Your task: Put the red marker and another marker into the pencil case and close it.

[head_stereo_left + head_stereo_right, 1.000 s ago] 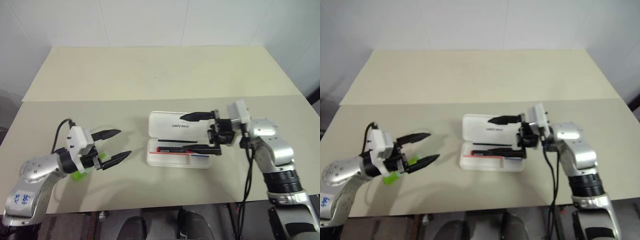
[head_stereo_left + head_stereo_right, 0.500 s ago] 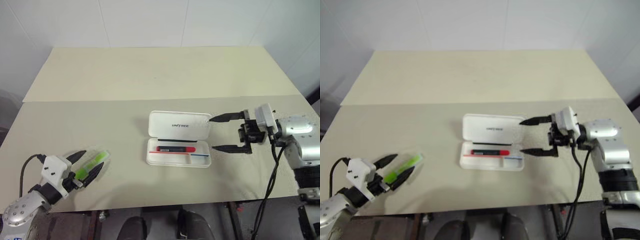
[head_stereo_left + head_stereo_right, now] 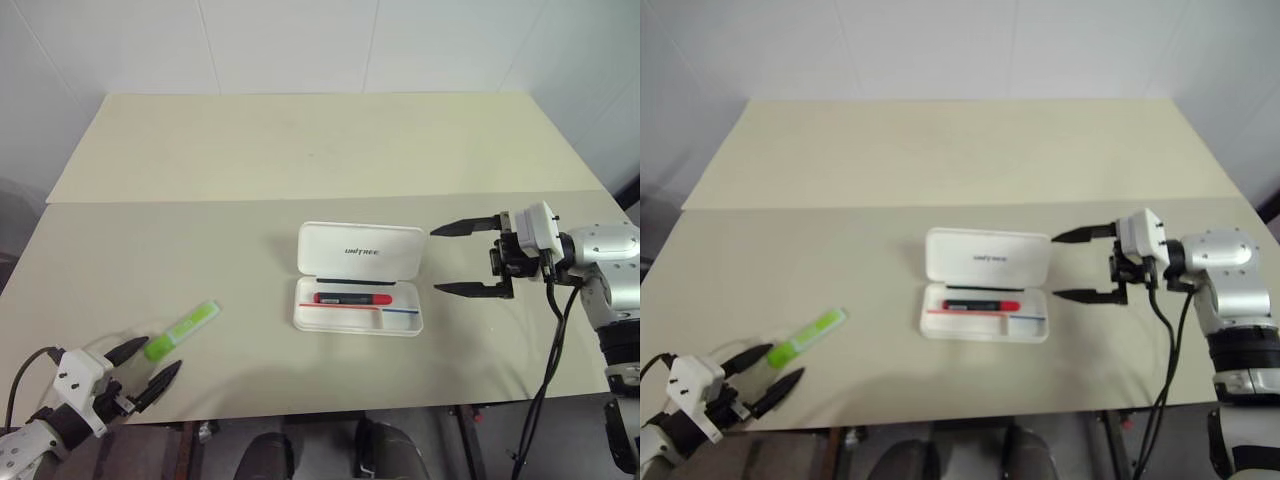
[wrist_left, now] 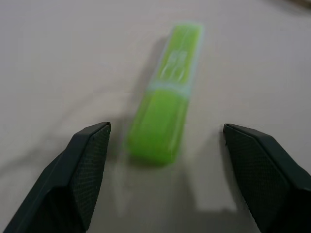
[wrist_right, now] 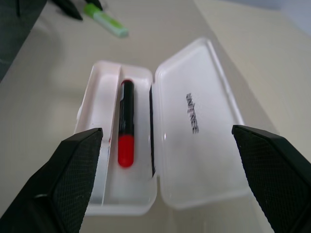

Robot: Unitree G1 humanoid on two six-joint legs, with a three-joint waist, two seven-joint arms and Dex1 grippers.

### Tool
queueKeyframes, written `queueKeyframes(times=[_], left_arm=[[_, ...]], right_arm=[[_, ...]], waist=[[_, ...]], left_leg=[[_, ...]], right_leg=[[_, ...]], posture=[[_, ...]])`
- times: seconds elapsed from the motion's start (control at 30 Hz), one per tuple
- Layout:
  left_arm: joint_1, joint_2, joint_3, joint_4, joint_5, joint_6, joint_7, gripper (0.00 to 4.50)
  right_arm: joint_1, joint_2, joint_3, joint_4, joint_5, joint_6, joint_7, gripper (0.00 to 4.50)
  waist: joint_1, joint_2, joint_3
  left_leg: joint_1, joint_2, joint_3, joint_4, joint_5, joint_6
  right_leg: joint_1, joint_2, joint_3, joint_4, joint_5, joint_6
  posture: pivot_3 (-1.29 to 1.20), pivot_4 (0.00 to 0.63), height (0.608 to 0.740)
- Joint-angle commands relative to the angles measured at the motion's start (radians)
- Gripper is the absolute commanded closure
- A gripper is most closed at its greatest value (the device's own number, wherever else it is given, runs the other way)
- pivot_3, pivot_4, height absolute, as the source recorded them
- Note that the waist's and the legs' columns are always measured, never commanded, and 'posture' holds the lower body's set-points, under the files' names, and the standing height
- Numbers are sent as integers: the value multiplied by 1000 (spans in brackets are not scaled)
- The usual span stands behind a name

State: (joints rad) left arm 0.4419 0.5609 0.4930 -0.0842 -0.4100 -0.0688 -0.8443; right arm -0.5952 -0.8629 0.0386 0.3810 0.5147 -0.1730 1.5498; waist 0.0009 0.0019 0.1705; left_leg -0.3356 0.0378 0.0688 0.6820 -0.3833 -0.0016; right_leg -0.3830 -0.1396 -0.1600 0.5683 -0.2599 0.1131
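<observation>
Lying in the open case [image 3: 357,278], the red marker [image 5: 126,123] showed black-ended; both end effectors [image 3: 467,258] [image 3: 142,368] gaped empty, green marker [image 4: 166,97] blurred.

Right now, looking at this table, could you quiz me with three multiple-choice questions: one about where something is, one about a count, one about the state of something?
1. Where is the short red marker with the black section?
A. On the bare table
B. In the tray of the flat white plastic pencil case
C. In the right claw

2. How many markers lie inside the case?
A. None
B. One
C. Two

3. How is the case's lid?
A. Open, laid back flat
B. Shut
C. Taken off

Answers:
1. B: the red marker lies lengthwise in the tray, below the lid with the dark logo.
2. B: the red marker alone is inside; the chunky lime-green highlighter lies on the beige table, in front of the open left claw.
3. A: the lid lies open beside the tray, and the open right claw holds nothing.
</observation>
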Motion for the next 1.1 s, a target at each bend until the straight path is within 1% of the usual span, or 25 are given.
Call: queueKeyframes(times=[0.03,0.2,0.37,0.4,0.43,0.5,0.53,0.57,0.6,0.67,0.83,0.93,1.1], left_arm=[[-39,33,17,112,5,-53,-42,540],[-113,52,-21,222,18,-96,-97,540],[-124,45,-49,227,8,-100,-121,540],[-123,42,-56,216,-2,-91,-128,934],[-120,39,-61,207,-9,-84,-132,1120],[-119,37,-77,174,-10,-60,-122,1731],[-118,38,-83,160,-7,-53,-116,2120],[-116,37,-87,149,-5,-47,-111,2377],[-114,38,-90,138,-5,-40,-108,2776],[-121,41,-99,120,-10,-23,-104,3389],[-157,41,-108,77,-16,-11,-83,3393],[-169,39,-108,52,-27,-7,-77,3393],[-175,73,-105,-111,-87,63,-89,3393]], right_arm=[[16,-24,-22,-36,7,-9,65,11],[51,-24,-45,-75,4,7,51,11],[83,-35,-69,-102,12,18,45,11],[92,-40,-76,-106,14,20,47,0],[99,-43,-83,-108,16,20,50,0],[109,-45,-92,-112,16,23,50,0],[113,-45,-94,-115,16,24,49,0],[116,-46,-96,-117,16,24,49,0],[118,-46,-97,-119,16,25,48,0],[117,-40,-92,-123,12,28,40,0],[115,-23,-79,-127,0,30,25,0],[115,-17,-77,-127,-5,31,22,0],[130,4,-79,-126,-17,24,9,0]], waist=[[-2,0,0],[-1,2,-1],[1,6,-4],[2,7,-5],[3,7,-5],[3,8,-5],[3,8,-5],[4,8,-5],[4,8,-5],[4,8,-6],[23,8,-6],[25,7,-6],[20,6,-5]], left_leg=[[0,0,0,0,0,0],[1,1,0,0,1,-1],[3,5,-1,0,3,-1],[3,5,-1,0,3,-1],[3,4,-1,0,3,-1],[3,4,-1,0,3,0],[3,4,-1,0,3,0],[2,3,-1,0,2,0],[2,3,-1,0,2,0],[2,2,-1,0,2,1],[2,-4,-1,0,1,3],[1,-5,-2,0,0,3],[0,-6,-1,0,0,3]], right_leg=[[0,0,0,0,0,0],[0,0,0,1,0,0],[0,-1,0,4,0,-1],[0,-2,0,4,0,-1],[0,-2,0,5,0,-1],[0,-3,0,5,0,-1],[0,-4,0,5,0,-1],[0,-4,0,5,0,-1],[0,-4,0,5,0,-1],[0,-5,-1,5,0,-1],[0,-9,-2,5,1,-1],[0,-9,-2,5,1,0],[-1,-8,-6,5,1,0]], posture=[[0,150,740],[0,150,740],[0,150,740],[0,150,740],[0,150,740],[0,150,740],[0,150,740],[0,150,740],[0,150,740],[0,150,740],[0,150,740],[0,150,740],[0,150,740]])
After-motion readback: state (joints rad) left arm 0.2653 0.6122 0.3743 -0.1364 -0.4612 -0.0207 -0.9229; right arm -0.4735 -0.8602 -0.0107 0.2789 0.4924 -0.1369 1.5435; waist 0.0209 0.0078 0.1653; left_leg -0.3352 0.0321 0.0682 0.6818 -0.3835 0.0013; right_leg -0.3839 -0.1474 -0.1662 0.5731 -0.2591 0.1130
